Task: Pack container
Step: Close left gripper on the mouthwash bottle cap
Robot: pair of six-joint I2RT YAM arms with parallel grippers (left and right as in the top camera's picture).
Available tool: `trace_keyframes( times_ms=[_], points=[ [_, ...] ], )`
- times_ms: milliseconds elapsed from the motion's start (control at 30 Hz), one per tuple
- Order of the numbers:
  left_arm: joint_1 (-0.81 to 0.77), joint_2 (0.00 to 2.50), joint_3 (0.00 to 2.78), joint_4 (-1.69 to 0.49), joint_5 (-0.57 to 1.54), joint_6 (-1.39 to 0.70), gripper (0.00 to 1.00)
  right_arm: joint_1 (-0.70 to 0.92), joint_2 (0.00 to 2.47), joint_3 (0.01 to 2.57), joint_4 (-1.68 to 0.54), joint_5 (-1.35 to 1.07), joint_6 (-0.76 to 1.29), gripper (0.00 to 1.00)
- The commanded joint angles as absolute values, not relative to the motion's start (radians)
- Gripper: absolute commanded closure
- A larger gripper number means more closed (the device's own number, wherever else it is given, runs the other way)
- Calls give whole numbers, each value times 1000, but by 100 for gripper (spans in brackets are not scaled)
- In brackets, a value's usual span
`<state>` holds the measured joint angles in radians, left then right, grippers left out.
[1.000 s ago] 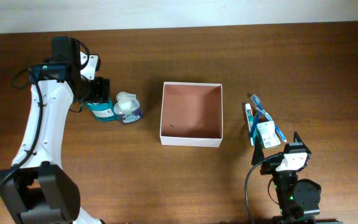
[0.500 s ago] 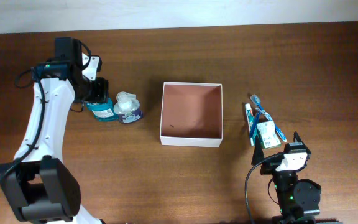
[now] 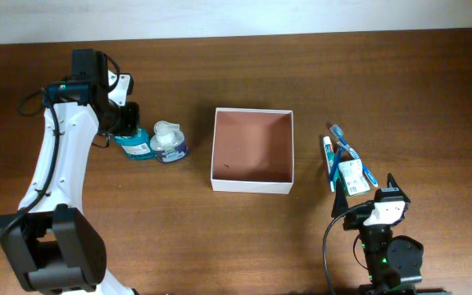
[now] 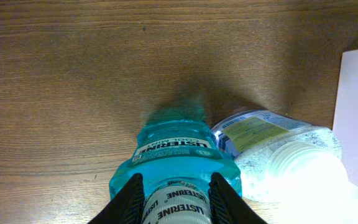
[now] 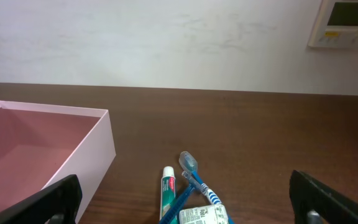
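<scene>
The container (image 3: 252, 150), a shallow white-walled square box with a reddish-brown inside, sits mid-table and holds nothing; its near corner shows in the right wrist view (image 5: 98, 134). At the left, my left gripper (image 3: 127, 131) is shut on the neck of a teal mouthwash bottle (image 4: 176, 158), both black fingers (image 4: 129, 199) pressed against its white labelled cap. A clear bottle with a white cap (image 3: 168, 141) lies touching it on the right (image 4: 278, 149). My right gripper (image 5: 182, 205) stands open low near the front edge, nothing between its fingers.
Right of the box lies a small pile: a toothpaste tube (image 5: 168, 193), two blue toothbrushes (image 5: 194, 174) and a small white labelled pack (image 3: 351, 176). A white wall runs behind the table. The left arm's base stands at the front left corner (image 3: 52, 254).
My left gripper's fingers have closed in on the teal bottle's neck. The bottle, the box and the right arm have stayed where they were.
</scene>
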<state>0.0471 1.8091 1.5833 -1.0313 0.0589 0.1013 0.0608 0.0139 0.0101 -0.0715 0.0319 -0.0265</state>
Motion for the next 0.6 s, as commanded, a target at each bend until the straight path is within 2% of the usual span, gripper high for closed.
trace_keyframes(
  times_ms=[0, 567],
  points=[
    [49, 1818, 1598, -1037, 62, 99, 74, 65, 4, 6, -80, 33, -22, 2],
    [57, 1735, 1696, -1136, -8, 33, 81, 65, 4, 6, -80, 33, -22, 2]
  ],
)
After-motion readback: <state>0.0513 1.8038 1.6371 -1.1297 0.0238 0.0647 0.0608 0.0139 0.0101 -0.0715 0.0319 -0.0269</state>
